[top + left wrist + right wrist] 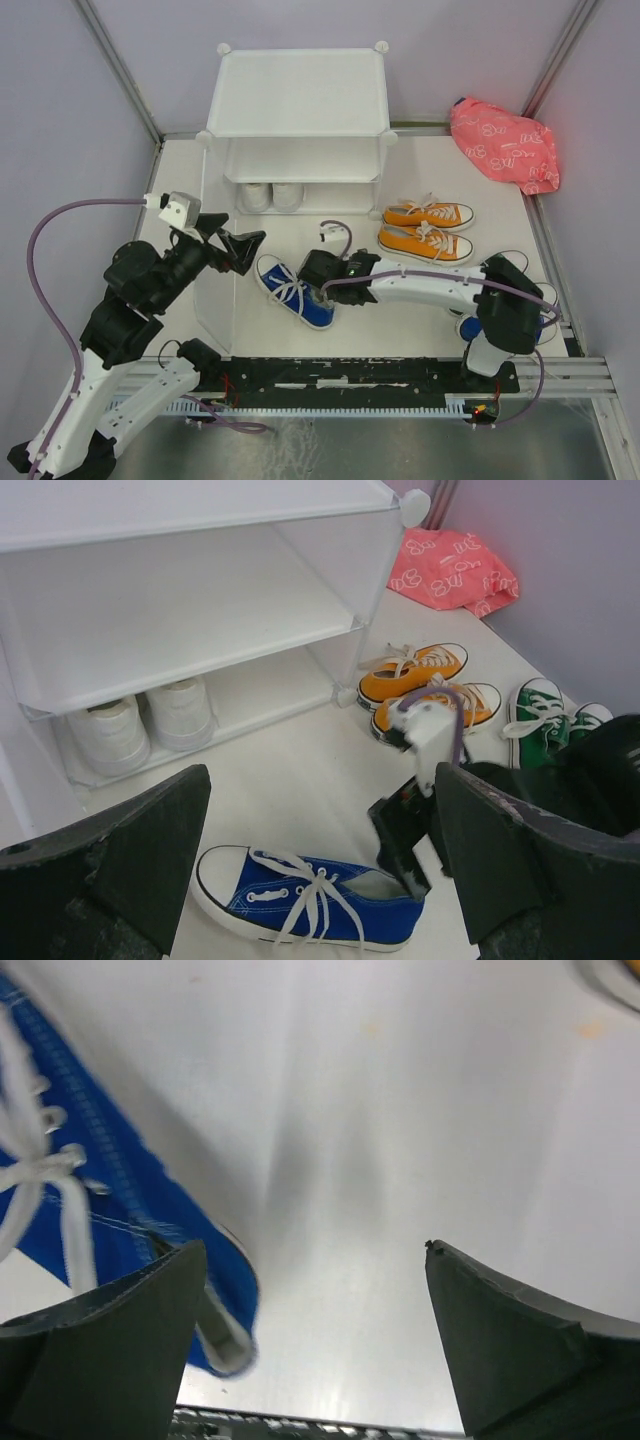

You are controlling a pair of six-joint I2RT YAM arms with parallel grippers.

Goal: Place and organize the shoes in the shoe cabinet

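Your right fingers (110,1330) are spread, pinching nothing, one just beside the heel of the blue shoe (293,291); your left fingers (130,860) are spread too. The shoe looks light, its canvas soft, so I'd take the firmer heel rim or the rubber sole. It lies on the table (410,325) before the shoe cabinet (300,90), long axis diagonal, toe pointing left and slightly back.

— How does the left white-and-black jointed arm (120,330) stand?
— Folded up from its base at the near edge, elbow bent. Its black two-finger left gripper (320,780) points inward, jaws spread wide.
— And the right white-and-black arm (430,285)?
— Stretched low and leftward across the middle. Its black right gripper (312,1250) angles downward, jaws equally wide apart.
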